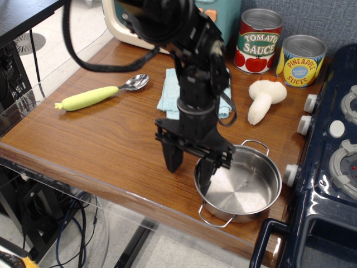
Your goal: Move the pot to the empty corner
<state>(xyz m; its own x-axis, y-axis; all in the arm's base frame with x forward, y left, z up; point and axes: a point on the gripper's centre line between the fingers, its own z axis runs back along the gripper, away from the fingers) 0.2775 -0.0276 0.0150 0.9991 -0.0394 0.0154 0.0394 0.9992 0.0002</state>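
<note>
Pot (241, 187) placement looks essentially done: it sits on bare wood in the front corner beside the dark stove (329, 167), near the table's rounded front edge. The gripper (189, 167) is spread wide, one finger outside the pot's left rim, the other dipping inside. Judged from this, a clean finish means lifting straight up so neither finger drags the rim. Open tabletop lies left of the pot; toward the stove and front edge, room is tight.

A shiny silver pot (240, 185) is sitting on brown wood-grain tabletop (106, 139); the gripper (188, 167) is showing black, the stove (326, 184) dark blue.
</note>
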